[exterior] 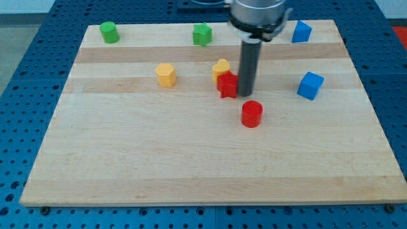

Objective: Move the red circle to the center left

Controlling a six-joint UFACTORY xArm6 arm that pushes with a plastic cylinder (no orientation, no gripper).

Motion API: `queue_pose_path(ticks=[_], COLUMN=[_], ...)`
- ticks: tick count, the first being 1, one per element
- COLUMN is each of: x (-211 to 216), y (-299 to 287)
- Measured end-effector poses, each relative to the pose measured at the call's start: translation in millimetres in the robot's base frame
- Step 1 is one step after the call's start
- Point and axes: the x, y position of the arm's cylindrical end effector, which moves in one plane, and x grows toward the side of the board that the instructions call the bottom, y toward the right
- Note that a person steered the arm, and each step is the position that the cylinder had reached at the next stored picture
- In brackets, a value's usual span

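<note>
The red circle (252,114) is a short red cylinder a little right of the board's middle. My tip (246,95) stands just above it in the view, slightly to its left, with a small gap between them. The rod touches or nearly touches the right side of a red block (227,84) of unclear shape. A yellow block (221,67) sits right behind that red block.
A yellow hexagon-like block (166,74) lies left of the middle. A green cylinder (109,32) and a green star-like block (202,34) sit along the view's top. Two blue blocks (301,31) (310,86) are at the right. The wooden board (127,159) rests on a blue pegboard.
</note>
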Motion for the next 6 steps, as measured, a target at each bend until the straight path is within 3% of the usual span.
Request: queue_pose_path(ticks=[1,3,4,6], x=[-16.4,-59.4,-59.4,-33.5], y=[5.5,70.9,122.2,149.1])
